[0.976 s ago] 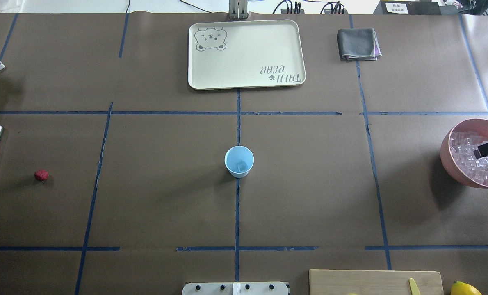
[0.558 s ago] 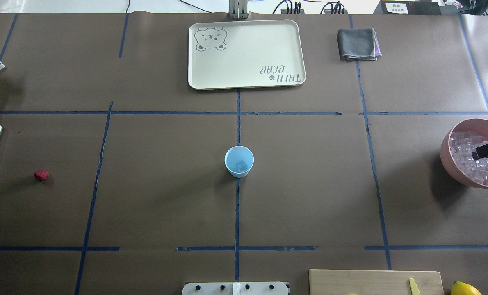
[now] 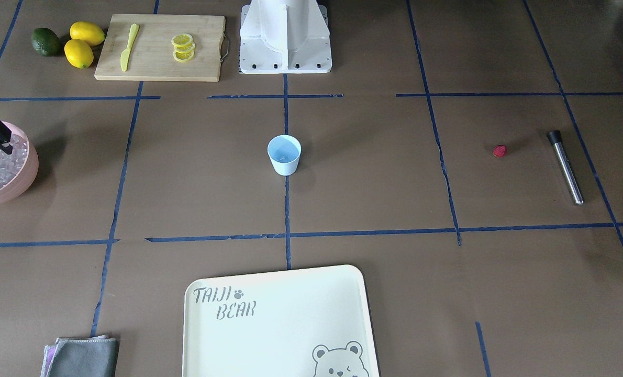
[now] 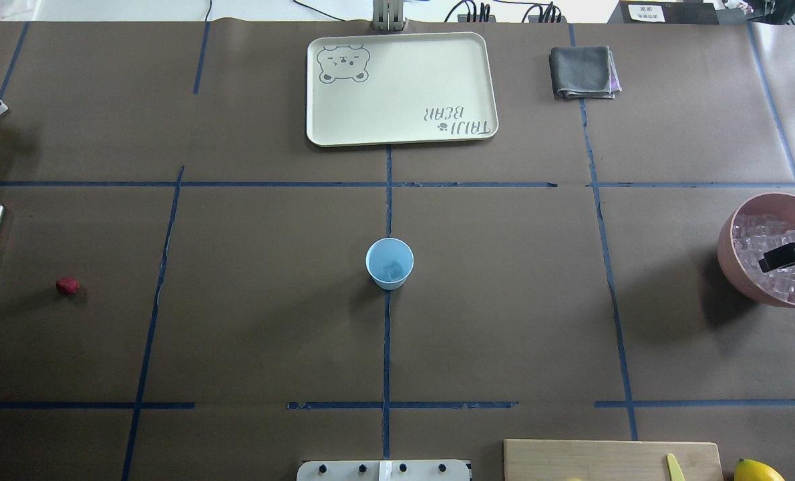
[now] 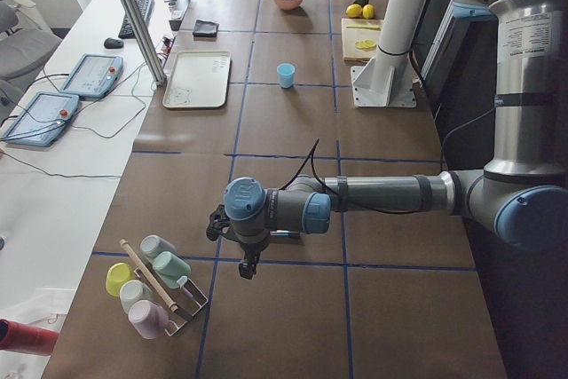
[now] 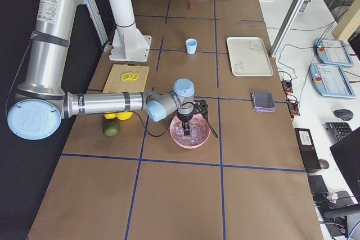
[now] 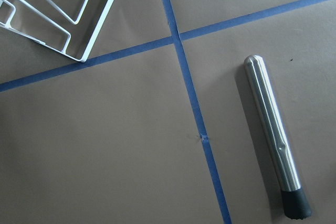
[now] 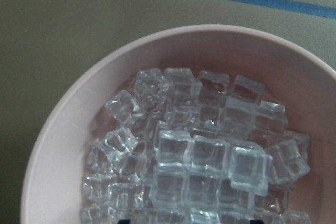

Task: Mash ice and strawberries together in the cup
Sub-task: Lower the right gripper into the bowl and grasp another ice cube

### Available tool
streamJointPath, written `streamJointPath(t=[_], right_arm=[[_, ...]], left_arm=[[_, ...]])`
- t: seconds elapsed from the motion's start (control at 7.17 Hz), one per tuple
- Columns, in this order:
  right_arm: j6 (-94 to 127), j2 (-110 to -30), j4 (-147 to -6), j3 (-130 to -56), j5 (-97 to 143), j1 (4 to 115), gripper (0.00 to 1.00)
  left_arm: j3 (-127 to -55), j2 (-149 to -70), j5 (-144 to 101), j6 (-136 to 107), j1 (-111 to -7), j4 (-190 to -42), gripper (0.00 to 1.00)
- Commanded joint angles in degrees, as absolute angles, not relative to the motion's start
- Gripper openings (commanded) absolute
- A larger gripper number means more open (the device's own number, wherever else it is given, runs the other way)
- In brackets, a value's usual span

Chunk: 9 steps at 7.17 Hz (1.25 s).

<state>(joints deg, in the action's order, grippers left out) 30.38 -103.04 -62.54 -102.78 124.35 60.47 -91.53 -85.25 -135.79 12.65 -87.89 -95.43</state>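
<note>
Right jaws hang open and empty over ice cubes (image 8: 210, 166) heaped in the pink bowl (image 4: 728, 267) at the overhead view's right edge — far from the centre-frame light-blue cup (image 4: 379, 257) — so closing could squirt a slick cube out or pinch two

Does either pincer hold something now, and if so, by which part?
The right pincer holds nothing: it hangs open over the ice in the bowl. The left pincer is open too and holds nothing.
</note>
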Motion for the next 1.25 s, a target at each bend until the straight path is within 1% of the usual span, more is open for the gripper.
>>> streamJointPath(t=[0.0, 0.14, 0.42, 0.56, 0.84, 1.12], right_arm=[[30.06, -103.01, -62.58, -102.39, 124.01, 60.21, 0.76], [29.88, -103.18, -62.58, -102.39, 124.01, 60.21, 0.72], [29.71, -103.1, -62.58, -102.39, 124.19, 60.38, 0.22], [29.62, -103.18, -62.49, -102.48, 124.54, 60.47, 0.05], [29.62, -103.18, -62.49, -102.92, 124.72, 60.73, 0.02], [29.53, -103.1, -65.19, -106.85, 125.68, 63.1, 0.02]], left_arm=[[-91.49, -85.25, -135.79, 12.66, -87.89, -95.27, 1.0], [-91.49, -85.25, -135.79, 12.66, -87.89, -95.36, 1.0], [-91.58, -85.25, -135.79, 12.66, -87.89, -95.36, 1.0], [-91.58, -85.25, -135.79, 12.66, -87.89, -95.36, 1.0], [-91.58, -85.25, -135.79, 12.66, -87.89, -95.36, 1.0], [-91.67, -85.25, -135.79, 12.66, -87.89, -95.45, 1.0]])
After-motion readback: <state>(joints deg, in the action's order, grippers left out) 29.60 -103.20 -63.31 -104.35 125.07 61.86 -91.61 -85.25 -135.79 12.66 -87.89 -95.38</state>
